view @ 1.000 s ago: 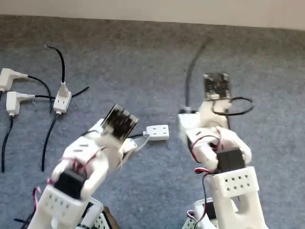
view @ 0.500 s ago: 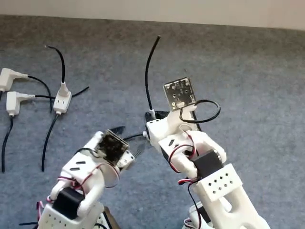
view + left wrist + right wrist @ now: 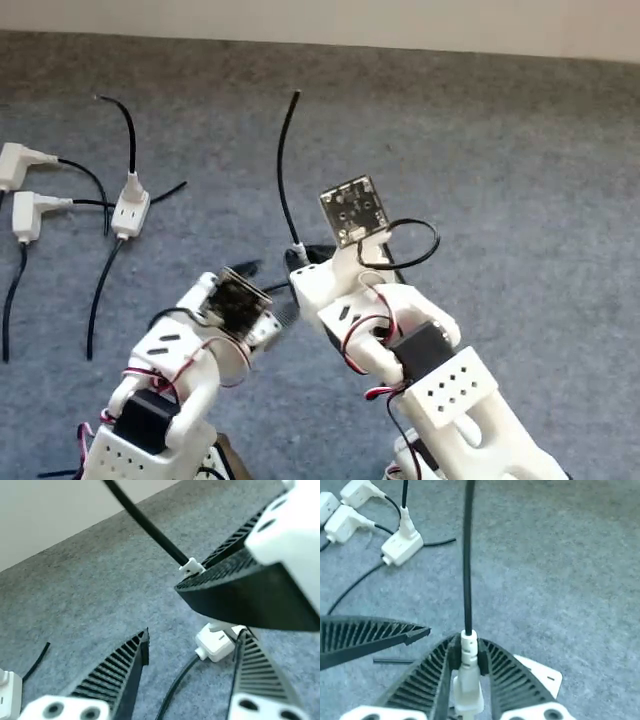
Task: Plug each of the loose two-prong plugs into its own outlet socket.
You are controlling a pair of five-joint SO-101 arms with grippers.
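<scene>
Overhead: both arms crowded together on the grey carpet (image 3: 520, 180), the right arm's bulk covering what lay beneath it.
Right gripper (image 3: 467, 642): clamped tight on a white two-prong plug (image 3: 467, 685), prongs hidden; the black cord (image 3: 466, 555) ran clear.
Left gripper (image 3: 194, 635): partly open, holding nothing.
Outlet socket (image 3: 217, 641): on the carpet between the left fingers, just beside the right gripper, slots visible.
Far side: two joined plug-and-outlet pairs lay well apart from the arms, near a third.
</scene>
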